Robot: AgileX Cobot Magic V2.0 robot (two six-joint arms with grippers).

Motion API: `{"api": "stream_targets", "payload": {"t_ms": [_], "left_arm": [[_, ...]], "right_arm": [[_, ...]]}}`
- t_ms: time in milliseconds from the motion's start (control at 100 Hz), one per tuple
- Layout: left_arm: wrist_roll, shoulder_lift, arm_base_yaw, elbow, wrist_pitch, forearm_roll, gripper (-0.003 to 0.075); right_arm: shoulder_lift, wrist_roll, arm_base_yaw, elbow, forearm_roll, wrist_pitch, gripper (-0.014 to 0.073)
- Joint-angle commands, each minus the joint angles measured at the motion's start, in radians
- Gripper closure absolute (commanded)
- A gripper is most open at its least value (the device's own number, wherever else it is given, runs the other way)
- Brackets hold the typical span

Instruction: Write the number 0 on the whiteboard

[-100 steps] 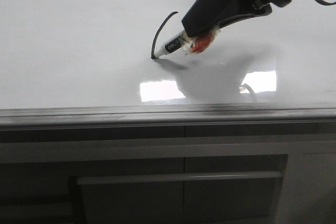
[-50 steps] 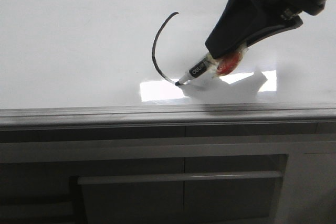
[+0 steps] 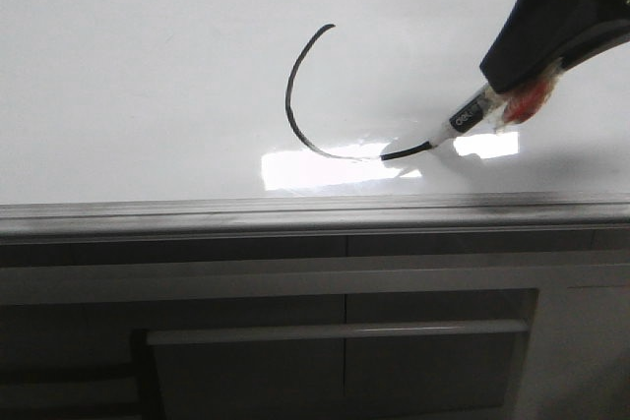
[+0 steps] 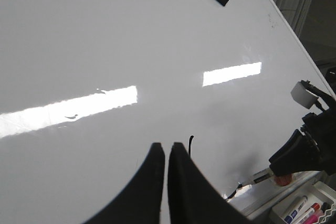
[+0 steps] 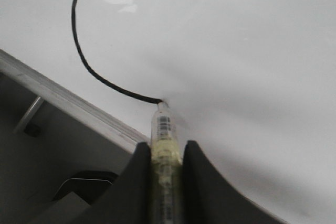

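Between the fingers of the right gripper [image 5: 164, 153] a marker [image 3: 471, 117] sat clamped, its tip touching the whiteboard [image 3: 148, 76]. Trailing from that tip, the number 0 [image 3: 300, 110] was only a half-drawn open curve. Away from it, the left gripper [image 4: 165, 153] hovered, fingers pressed together, holding nothing.

Right gripper [image 3: 512, 103] clamped, angled down-left; left gripper [image 4: 164, 153] fingers pressed together.
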Motion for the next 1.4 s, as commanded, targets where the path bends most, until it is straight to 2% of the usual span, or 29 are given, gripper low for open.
{"api": "stream_targets", "payload": {"t_ms": [0,830,1390], "left_arm": [[-0.010,0.012,-0.006,-0.020,-0.042,0.043,0.0740],[-0.010,0.012,-0.006,-0.020,-0.050,0.043,0.0740],[-0.010,0.012,-0.006,-0.020,-0.051,0.043,0.0740]], "right_arm": [[0.006,0.011,-0.056,-0.021,-0.213,-0.112,0.0651],[0.109,0.011,-0.058,-0.278,-0.181,-0.145,0.0651],[0.199,0.011,0.113,-0.294,-0.179,-0.149,0.0651]]}}
